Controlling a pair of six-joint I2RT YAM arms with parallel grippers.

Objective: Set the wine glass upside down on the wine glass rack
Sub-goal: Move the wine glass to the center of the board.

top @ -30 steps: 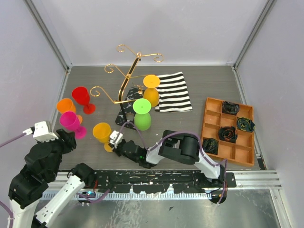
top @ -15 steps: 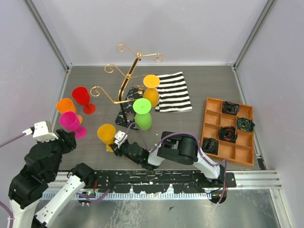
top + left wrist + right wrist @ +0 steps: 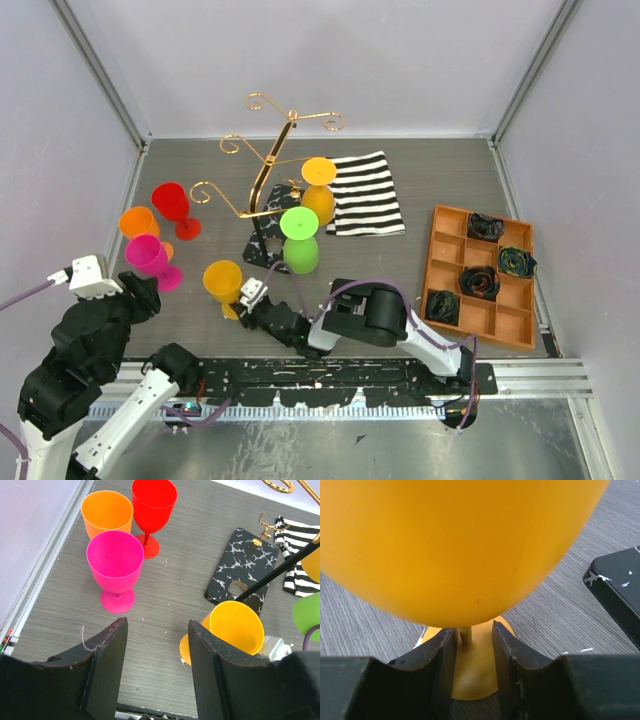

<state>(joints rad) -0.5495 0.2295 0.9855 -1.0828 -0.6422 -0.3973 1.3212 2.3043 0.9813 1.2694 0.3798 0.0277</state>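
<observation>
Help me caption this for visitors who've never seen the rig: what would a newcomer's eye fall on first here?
First, the tall gold wine glass rack at mid-table, with a green glass and an amber glass foot-up at it. Next, the red glass, orange glass and pink glass standing clustered at the left. Nearer the arms, the right gripper straddles the yellow glass at its stem, jaws open.

Striped cloth (image 3: 365, 193), orange divided tray (image 3: 448, 250)
</observation>
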